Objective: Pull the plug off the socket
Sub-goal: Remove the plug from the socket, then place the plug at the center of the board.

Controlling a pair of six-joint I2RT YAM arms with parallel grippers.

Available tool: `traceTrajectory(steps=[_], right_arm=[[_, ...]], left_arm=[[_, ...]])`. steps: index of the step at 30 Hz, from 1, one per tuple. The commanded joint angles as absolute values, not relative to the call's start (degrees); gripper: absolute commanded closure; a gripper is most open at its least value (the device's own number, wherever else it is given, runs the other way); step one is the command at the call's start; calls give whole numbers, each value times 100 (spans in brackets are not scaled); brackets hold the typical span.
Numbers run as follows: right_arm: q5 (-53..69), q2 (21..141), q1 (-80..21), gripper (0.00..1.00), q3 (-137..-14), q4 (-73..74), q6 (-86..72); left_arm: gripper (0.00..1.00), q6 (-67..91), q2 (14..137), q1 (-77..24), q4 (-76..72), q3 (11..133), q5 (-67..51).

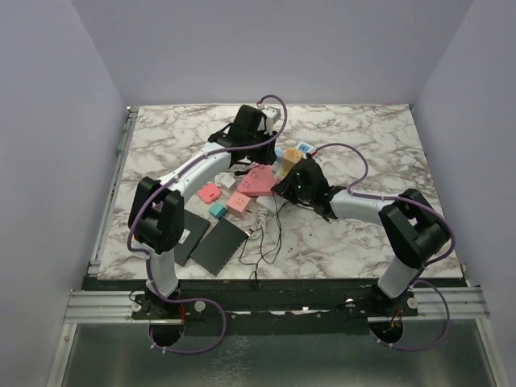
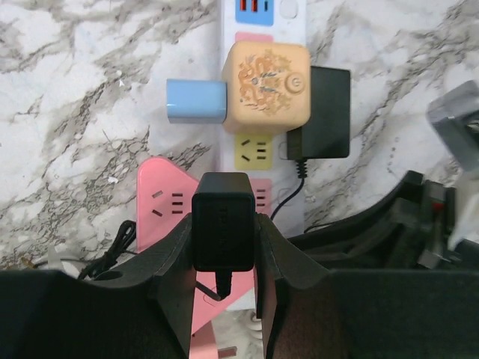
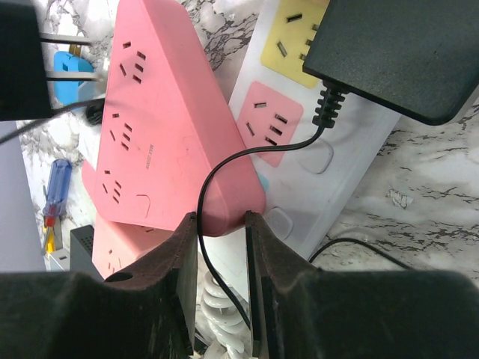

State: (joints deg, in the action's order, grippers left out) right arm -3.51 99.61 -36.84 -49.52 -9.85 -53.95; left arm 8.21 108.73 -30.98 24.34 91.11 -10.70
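On the table (image 1: 363, 234) lay the socket (image 3: 352, 161), with a pink triangular block (image 3: 165, 127) partly over it. Over the socket, the left fingers (image 2: 174, 269) were clamped on the black plug (image 2: 222, 224). Its pins showed bare, so the pull seemed done. The right fingers (image 3: 179, 269) pinched the block's corner beside the socket. The next move would call for carrying the plug clear of the socket.

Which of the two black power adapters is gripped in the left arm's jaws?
The narrow black adapter nearest the camera, held in the jaws of the left gripper; the wider black adapter sits untouched beside the beige cube.
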Motion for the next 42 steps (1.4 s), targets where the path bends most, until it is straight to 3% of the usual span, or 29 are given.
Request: traceTrajectory(steps=[1,7,16,26,37,42], right_arm=[[-237,11030,-3912,72,-4245,1923,-4747],[-245,11037,-3914,72,-4271,1944,-4733],[-230,11048,-3919,72,-4294,1942,-4693],[-237,11065,-3920,73,-4303,1960,-4694],[-246,11092,-3915,73,-4327,1977,-4701],[-246,11099,-3919,73,-4334,1978,-4695]], left_arm=[[100,1020,10169,-3053,2020,9027,-1324],[100,1026,9379,-2578,2006,8627,-1052],[100,1110,8502,-1354,1931,7060,-1355],[100,1176,8774,-853,1976,6302,-1506],[78,1221,9401,-729,2381,6478,-1793],[52,1182,9420,-728,2454,6486,-1670]])
